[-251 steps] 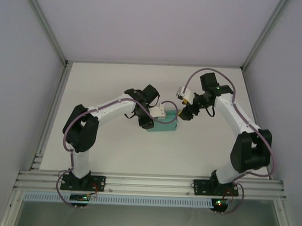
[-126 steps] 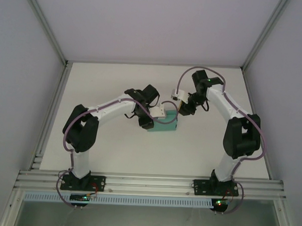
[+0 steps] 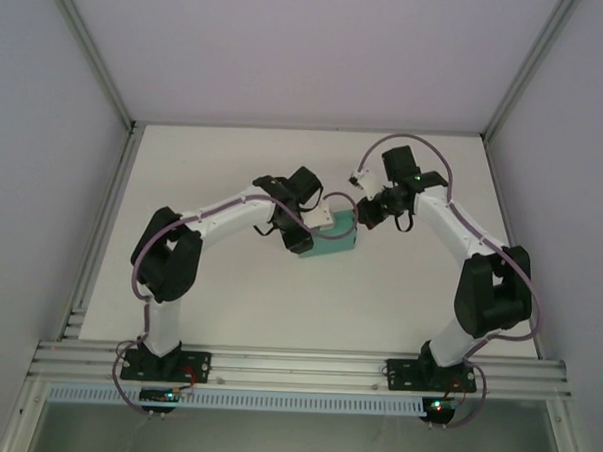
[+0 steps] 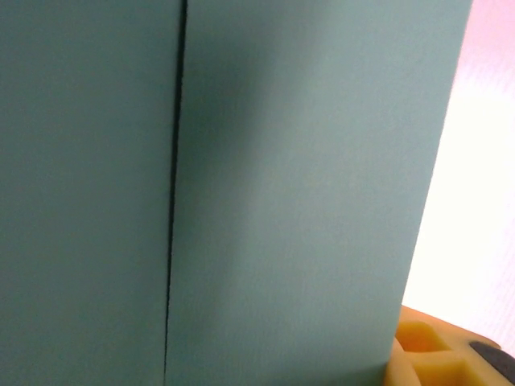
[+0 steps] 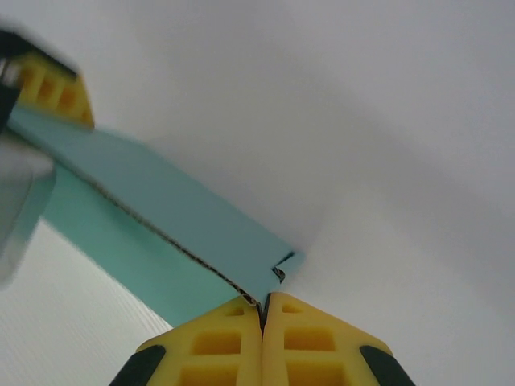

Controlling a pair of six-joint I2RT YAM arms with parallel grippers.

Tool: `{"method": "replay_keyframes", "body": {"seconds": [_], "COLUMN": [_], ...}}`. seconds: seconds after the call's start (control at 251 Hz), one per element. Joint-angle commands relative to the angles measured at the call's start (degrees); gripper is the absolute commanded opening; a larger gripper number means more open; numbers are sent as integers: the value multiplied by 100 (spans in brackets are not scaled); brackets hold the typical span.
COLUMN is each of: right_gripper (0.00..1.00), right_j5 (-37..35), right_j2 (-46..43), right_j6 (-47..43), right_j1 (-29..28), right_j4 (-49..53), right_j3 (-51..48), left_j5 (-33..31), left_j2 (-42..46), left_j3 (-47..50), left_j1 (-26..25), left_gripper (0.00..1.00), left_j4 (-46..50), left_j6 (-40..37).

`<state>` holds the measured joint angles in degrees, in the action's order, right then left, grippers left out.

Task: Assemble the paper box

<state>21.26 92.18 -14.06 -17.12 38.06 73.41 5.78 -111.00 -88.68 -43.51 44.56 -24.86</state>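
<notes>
As the two arms met over the middle of the tabletop [image 3: 229, 283], the paper box [image 3: 333, 242] lay between them, well apart from every edge of the white surface. The left gripper [image 3: 306, 236] came in from the left and had the box's left end between its part-open jaws. Its wrist camera sat tight against a teal panel [image 4: 282, 201] with a dark straight seam running down it. One yellow finger [image 4: 430, 354] showed just beside the panel's right edge, and the other finger [image 5: 56, 92] pressed on the box's far end in the right wrist view. That was a firm clasp!

The right gripper [image 3: 362, 217] stood at the box's far right corner, its jaws fully together. In its own camera the right gripper [image 5: 262, 310] met the raw cut edge of the box [image 5: 185, 225] right at its tips, beside a small notched corner. Whether a sliver of paper sat between the pads could not be told.

Bare tabletop stretched in front of, behind and to either side of the box, out to the metal rail [image 3: 295, 366] along the near edge.
</notes>
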Motion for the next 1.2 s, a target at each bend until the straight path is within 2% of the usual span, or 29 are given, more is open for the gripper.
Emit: {"method": "replay_keyframes", "body": {"seconds": [0.0,0.044,0.1,0.224,0.271,0.399,0.487,0.635,0.651,0.678,0.73,0.794,0.826,0.862,0.914,0.962,0.99,1.193], "right_gripper": [0,0,0,0,0,0,0,0,0,0,0,0,0,0,0,0,0,0], "right_j5": [396,363,649,353,324,350,436,-527,-446,-250,-342,-775,-763,-882,-1005,-1141,-1276,-1919], "right_j2": [-283,-331,-349,-350,-346,-581,-859,-1278,-1305,-1361,-1473,-1532,-1516,-1507,-1492,-1484,-1480,-1413], "right_j6": [2159,2426,2603,2511,2834,1935,1995,1356,1675,1428,1398,1536,1527,1589,1698,1760,1788,1996], "right_j1": [-180,-190,-175,-214,-190,-224,-228,-632,-661,-614,-623,-717,-709,-700,-738,-809,-854,-1108], "right_j4": [-174,-165,-120,-316,-487,-1222,-1853,-2808,-2932,-2884,-3210,-3241,-3132,-3164,-3219,-3239,-3237,-3052], "right_j3": [-204,-215,-200,-426,-626,-1317,-1978,-2973,-3070,-3091,-3212,-3198,-3178,-3181,-3192,-3190,-3183,-3027], "left_j5": [-154,-166,-166,-96,-96,-109,-169,-152,-148,-146,-160,-166,-167,-166,-174,-199,-218,-377], "left_j2": [-373,-420,-440,-405,-405,-409,-431,-475,-483,-486,-485,-457,-434,-383,-282,-165,-83,606], "left_j3": [-331,-381,-399,-394,-397,-400,-448,-539,-550,-549,-583,-617,-630,-628,-591,-549,-527,-142], "left_j1": [29,27,26,33,29,27,26,29,33,27,26,27,28,29,26,26,31,31], "left_gripper": [38,38,38,38,38,38,39,40,40,41,43,48,52,61,65,84,100,100], "left_j4": [-315,-309,-298,-315,-323,-282,-257,-232,-241,-246,-244,-215,-219,-232,-294,-356,-385,-547], "left_j6": [509,526,522,517,526,511,558,632,632,652,691,758,792,843,873,932,969,1437]}}
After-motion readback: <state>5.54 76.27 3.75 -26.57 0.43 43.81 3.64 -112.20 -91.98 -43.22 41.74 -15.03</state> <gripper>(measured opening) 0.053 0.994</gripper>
